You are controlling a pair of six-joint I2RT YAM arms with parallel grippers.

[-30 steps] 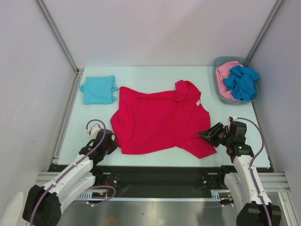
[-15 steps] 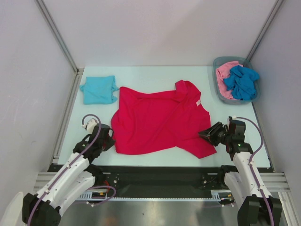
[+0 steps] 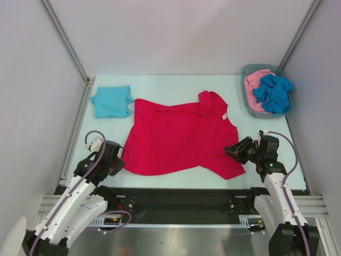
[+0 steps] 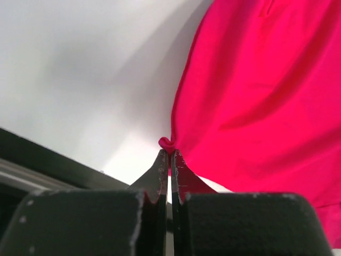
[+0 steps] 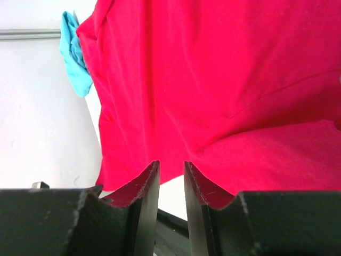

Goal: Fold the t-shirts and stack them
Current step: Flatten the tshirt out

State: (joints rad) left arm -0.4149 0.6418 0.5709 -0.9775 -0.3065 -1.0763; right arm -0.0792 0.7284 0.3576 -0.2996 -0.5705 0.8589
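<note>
A bright red t-shirt (image 3: 178, 136) lies spread and rumpled in the middle of the table. My left gripper (image 3: 118, 161) is shut on its near left corner, seen pinched between the jaws in the left wrist view (image 4: 169, 150). My right gripper (image 3: 233, 150) is open and empty at the shirt's near right edge; the red cloth (image 5: 224, 80) fills its wrist view. A folded light teal t-shirt (image 3: 112, 101) lies at the far left. Pink (image 3: 254, 85) and deeper blue (image 3: 273, 92) t-shirts sit crumpled in the bin.
A grey plastic bin (image 3: 246, 72) stands at the far right corner. Metal frame posts rise at both back corners and white walls close in the sides. The table's dark front edge (image 3: 181, 192) runs just below the shirt.
My left gripper has moved left and upward, pulling the red shirt's near left corner outward with it. The right arm has barely moved.
</note>
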